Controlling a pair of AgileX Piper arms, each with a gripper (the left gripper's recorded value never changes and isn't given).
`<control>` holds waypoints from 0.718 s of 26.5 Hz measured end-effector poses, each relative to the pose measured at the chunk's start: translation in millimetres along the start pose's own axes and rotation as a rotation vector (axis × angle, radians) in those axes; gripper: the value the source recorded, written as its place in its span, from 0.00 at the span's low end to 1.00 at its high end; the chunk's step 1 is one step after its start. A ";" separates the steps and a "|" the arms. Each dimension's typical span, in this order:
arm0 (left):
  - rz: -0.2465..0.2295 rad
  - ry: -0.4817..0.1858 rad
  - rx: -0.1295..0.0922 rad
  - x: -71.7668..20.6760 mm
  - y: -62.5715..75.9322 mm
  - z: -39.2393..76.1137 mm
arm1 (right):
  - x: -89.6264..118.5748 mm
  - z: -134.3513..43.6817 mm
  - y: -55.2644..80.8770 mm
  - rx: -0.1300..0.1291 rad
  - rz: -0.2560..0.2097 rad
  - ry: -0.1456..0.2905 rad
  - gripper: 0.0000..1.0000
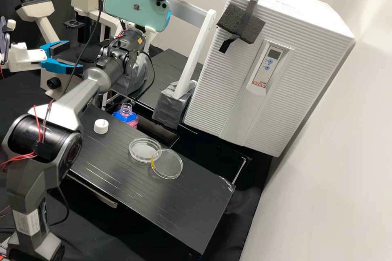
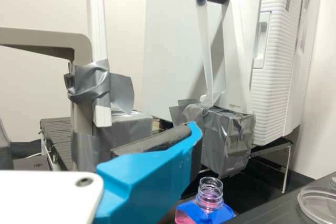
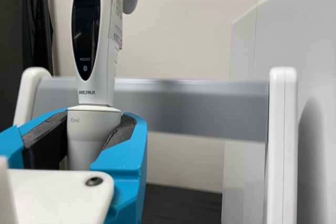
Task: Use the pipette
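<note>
1. The right gripper (image 3: 84,140) is clamped on the pipette (image 3: 97,40), with a blue finger on each side of the lower body and the display and head upright above the jaws.
2. The pipette is held high. Its long clear tip (image 2: 205,51) hangs down and ends well above the bottle (image 2: 210,198). From the left wrist view it looks roughly lined up over the neck.
3. I can't tell whether there is any liquid in the tip; it looks clear.
4. The left gripper (image 1: 73,55) is off at the left of the bench with jaws apart, holding nothing and touching nothing.
5. The bottle holds pink liquid and sits just off the far edge of the black tray (image 1: 192,208). Its neck is open, and the white cap (image 1: 101,126) sits on the tray nearby.
6. A clear dish (image 1: 143,149) and a second dish (image 1: 168,164) sit mid-tray with rims touching or slightly overlapping. There is a small yellow mark where they meet. Both look dry, but it's hard to be sure.
7. Progress judgement:
   - Done: pipette grasped and bottle uncapped.
   - Left: hang the pipette back on the rack and let go.
   - Late stage, so little of the task remains.
</note>
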 end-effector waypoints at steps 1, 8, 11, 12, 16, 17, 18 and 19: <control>0.000 0.000 0.000 0.0 0.0 0.0 | 1.3 2.6 -2.2 0.001 -0.012 -0.014 0.00; 0.000 0.000 0.000 0.0 0.0 0.0 | 7.4 17.7 -15.5 0.020 -0.078 -0.095 0.00; -0.004 -0.006 -0.002 0.7 -1.2 1.6 | 7.0 20.7 -18.1 0.027 -0.088 -0.110 0.00; -0.004 -0.007 -0.002 0.8 -1.3 1.9 | 6.9 21.2 -18.4 0.026 -0.088 -0.112 0.00; -0.005 -0.010 -0.002 1.0 -1.7 2.9 | 6.5 22.9 -22.7 0.029 -0.098 -0.117 0.00; -0.005 -0.010 -0.002 1.0 -1.7 2.9 | 6.3 23.6 -23.9 0.026 -0.102 -0.119 0.00; -0.005 -0.010 -0.002 1.0 -1.7 2.9 | 6.1 24.4 -25.4 0.026 -0.106 -0.122 0.00; -0.007 -0.009 -0.003 1.2 -2.3 2.6 | 6.0 25.0 -25.9 0.026 -0.105 -0.122 0.00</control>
